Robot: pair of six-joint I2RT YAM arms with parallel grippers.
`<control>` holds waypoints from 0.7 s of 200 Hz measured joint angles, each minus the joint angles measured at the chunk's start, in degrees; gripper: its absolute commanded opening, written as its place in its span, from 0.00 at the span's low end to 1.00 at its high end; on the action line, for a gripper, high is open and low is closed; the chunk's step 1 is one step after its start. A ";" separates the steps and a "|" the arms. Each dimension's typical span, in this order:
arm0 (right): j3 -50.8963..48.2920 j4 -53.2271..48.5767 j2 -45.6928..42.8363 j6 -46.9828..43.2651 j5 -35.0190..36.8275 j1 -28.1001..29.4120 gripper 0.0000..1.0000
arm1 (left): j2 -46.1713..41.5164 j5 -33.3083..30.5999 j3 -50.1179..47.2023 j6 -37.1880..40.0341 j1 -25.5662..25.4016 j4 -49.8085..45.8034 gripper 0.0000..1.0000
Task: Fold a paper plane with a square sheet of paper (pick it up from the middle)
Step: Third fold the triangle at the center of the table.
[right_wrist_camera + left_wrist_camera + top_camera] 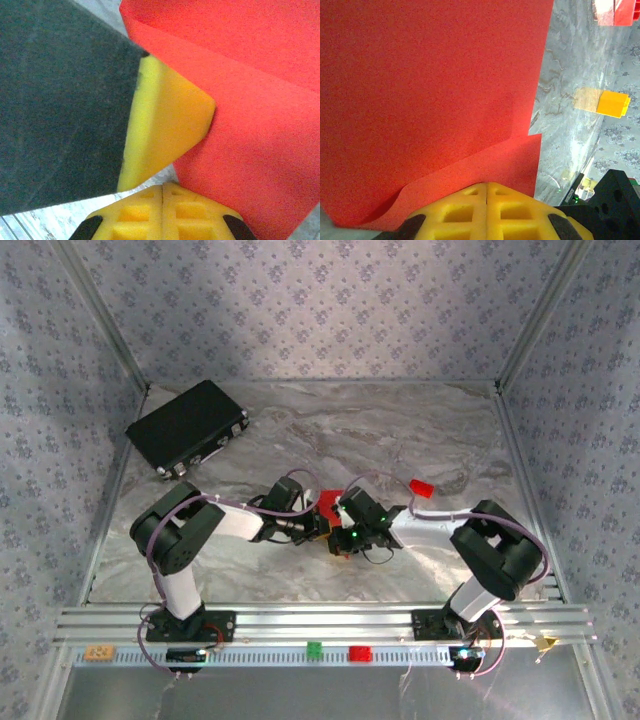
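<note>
1. Looks like an early fold: finds the paper [430,90] on the tabletop [400,430] at its centre, one flap already turned over, no dart shape yet.
2. Reads the left claw [486,186] as clenched, fingers seam to seam at the flap's near edge; no paper seen between them, so probably pressing, not grasping.
3. Reads the right claw [164,187] as clenched too, tips just beside the paper's edge, nothing visibly held.
4. Calls next for a firm press along the crease without dragging the thin sheet.
5. From above: shows both arms meeting over the paper and covering most of it, with a red block [421,487] to the right and a black box [188,427] far left.
6. From the left wrist: gives the flap's stepped edge and a yellow block [612,103] nearby.
7. From the right wrist: gives a yellow finger [165,115], probably the left claw's, touching the paper.
</note>
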 measured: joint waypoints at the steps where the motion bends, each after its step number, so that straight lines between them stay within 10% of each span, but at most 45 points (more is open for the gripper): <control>1: -0.11 0.15 -0.04 0.00 -0.02 0.00 0.05 | 0.00 0.00 0.00 0.00 0.00 0.00 0.00; 140: -12.52 8.90 -8.46 4.63 -3.87 -2.78 0.08 | 0.24 -0.13 0.07 0.02 0.00 0.09 0.00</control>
